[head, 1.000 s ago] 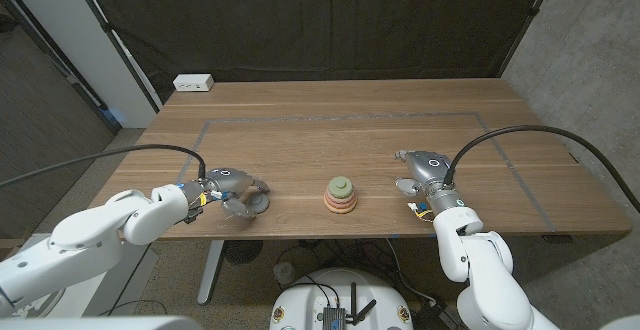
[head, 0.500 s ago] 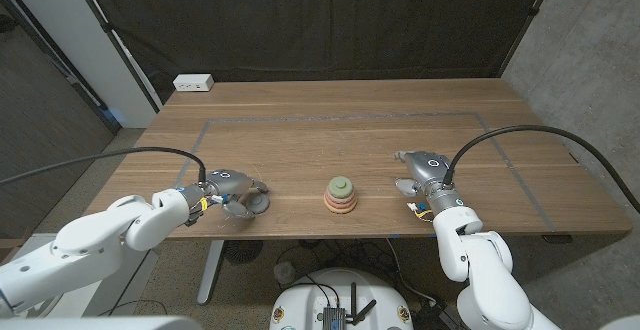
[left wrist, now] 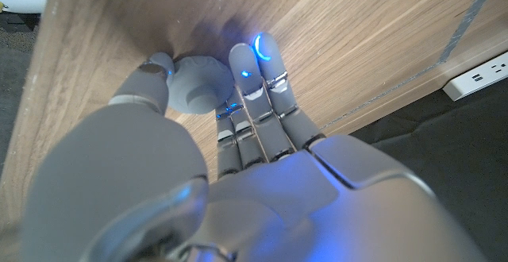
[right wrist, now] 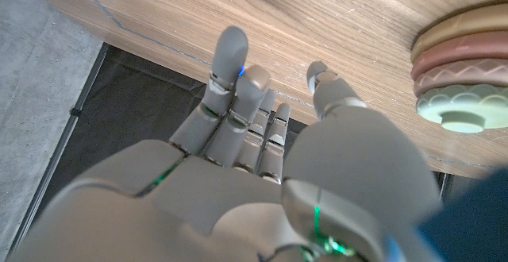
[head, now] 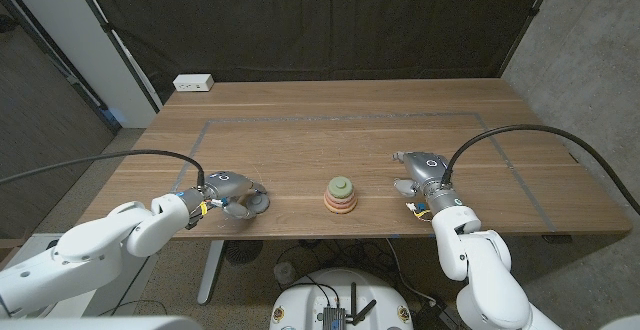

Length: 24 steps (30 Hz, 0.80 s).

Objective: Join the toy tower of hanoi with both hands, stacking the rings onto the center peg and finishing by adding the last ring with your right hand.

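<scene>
The left hand (head: 232, 189) is gripping a grey ring (left wrist: 196, 87) on the table (head: 330, 130). The right hand (head: 420, 175) is waiting empty, fingers apart, beside the stacked tower (head: 340, 196).

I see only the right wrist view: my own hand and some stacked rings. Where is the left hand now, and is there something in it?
Observer: In the head view the left hand is at a grey round plastic piece on the wooden table, left of the stack.
Operator: Does it grip this piece?
Observer: In the left wrist view the thumb is at one side of it and the fingers at the other; a firm grip I cannot confirm.
Operator: Does my right hand touch the stack?
Observer: No. The right hand stands apart from the stack of coloured rings, with bare wood between.
</scene>
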Motion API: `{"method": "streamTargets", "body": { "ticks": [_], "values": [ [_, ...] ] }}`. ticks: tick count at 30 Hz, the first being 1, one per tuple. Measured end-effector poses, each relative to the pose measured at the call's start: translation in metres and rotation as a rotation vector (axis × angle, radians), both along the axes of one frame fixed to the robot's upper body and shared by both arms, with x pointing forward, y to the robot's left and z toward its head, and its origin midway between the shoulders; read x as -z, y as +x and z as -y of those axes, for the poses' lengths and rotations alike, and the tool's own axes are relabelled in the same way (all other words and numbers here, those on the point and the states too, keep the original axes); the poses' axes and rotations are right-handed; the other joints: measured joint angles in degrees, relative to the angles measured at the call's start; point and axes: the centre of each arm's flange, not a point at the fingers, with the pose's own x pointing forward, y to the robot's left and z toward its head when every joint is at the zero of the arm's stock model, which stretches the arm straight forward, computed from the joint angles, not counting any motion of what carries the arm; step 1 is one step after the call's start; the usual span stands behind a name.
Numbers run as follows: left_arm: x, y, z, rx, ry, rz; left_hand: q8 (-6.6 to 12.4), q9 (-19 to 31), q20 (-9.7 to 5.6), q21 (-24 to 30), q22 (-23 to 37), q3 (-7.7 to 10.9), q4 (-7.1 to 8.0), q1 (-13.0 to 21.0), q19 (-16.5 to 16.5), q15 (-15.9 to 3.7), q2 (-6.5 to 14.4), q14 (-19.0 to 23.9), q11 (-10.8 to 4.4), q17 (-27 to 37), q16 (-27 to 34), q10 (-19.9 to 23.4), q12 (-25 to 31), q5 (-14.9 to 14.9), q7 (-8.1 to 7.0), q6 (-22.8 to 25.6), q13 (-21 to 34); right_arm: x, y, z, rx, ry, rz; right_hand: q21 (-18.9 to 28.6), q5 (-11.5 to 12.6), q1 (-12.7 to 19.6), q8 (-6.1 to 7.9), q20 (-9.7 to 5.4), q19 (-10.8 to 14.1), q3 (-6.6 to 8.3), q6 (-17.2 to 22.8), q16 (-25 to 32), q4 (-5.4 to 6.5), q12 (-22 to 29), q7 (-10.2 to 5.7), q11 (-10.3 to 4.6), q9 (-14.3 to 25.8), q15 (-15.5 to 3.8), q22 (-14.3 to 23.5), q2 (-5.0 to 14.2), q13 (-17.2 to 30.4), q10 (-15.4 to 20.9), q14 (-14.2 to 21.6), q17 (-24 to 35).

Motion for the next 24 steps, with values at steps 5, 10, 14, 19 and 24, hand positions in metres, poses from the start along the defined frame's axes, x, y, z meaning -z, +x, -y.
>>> {"method": "streamTargets", "body": {
  "ticks": [5,10,14,19,24],
  "values": [
    [0.0,-0.001,0.001,0.0,-0.012,0.008,0.46,0.1,0.0,0.1,0.0,0.16,-0.16,0.4,0.6,-0.07,0.4,0.7,-0.23,0.0,0.4,1.9,0.6,0.0,0.13,1.7,0.4,0.0,0.001,0.0,-0.004,0.004,0.003,0.0,0.2,0.0,0.0,0.0,0.0,0.0,0.0,0.0,0.0,0.0,0.0,0.01,0.0,0.0,0.0,0.01,0.0,0.0,0.0,-0.1],
    [0.0,-0.002,0.002,0.001,-0.025,0.016,0.88,0.3,-0.01,0.2,0.0,0.48,-0.48,1.6,1.2,-0.38,0.5,1.0,-0.58,0.0,0.4,2.8,0.8,-0.2,-0.14,2.8,0.6,0.0,0.003,0.0,-0.007,0.006,0.007,0.0,0.4,0.5,0.0,0.0,0.0,0.0,0.2,0.0,0.0,0.0,-0.21,0.21,0.0,0.0,0.0,0.46,0.0,0.2,0.0,0.0],
    [0.0,-0.002,0.003,-0.001,-0.036,0.016,0.89,0.3,-0.22,0.2,0.1,0.48,-0.49,2.1,1.4,-0.47,0.7,1.7,-0.5,0.3,0.9,3.3,1.0,-0.1,-0.18,3.4,0.9,-0.001,0.003,-0.001,-0.008,0.004,0.01,0.0,0.4,0.5,0.0,0.0,0.0,0.0,0.2,-0.4,0.0,0.0,-0.21,0.01,0.0,0.0,0.0,0.46,0.0,0.4,0.0,0.0],
    [-0.004,-0.003,0.006,0.0,-0.046,0.009,0.89,0.4,-0.22,0.4,0.1,0.58,-0.38,2.5,1.4,-0.47,0.8,1.7,-0.5,0.5,1.0,3.3,1.1,0.0,-0.18,3.5,1.1,-0.003,0.003,-0.001,-0.006,0.003,0.014,0.0,0.4,0.5,0.0,0.0,0.0,0.0,0.2,-0.4,0.0,0.0,-0.21,-0.52,0.0,0.0,-0.1,0.46,0.0,0.9,0.0,0.0],
    [-0.01,-0.004,0.007,0.0,-0.046,0.008,0.89,0.6,-0.1,0.4,0.1,0.66,-0.3,2.8,1.5,-0.47,1.1,1.7,-0.38,0.5,1.2,3.5,1.0,0.0,-0.19,3.5,1.2,-0.005,0.003,-0.001,-0.003,0.001,0.019,0.0,0.4,0.5,0.0,0.0,0.0,0.0,0.2,-0.4,0.0,0.0,-0.21,-0.62,0.0,0.0,-0.1,0.46,0.0,1.0,0.0,0.0]
  ]
}}
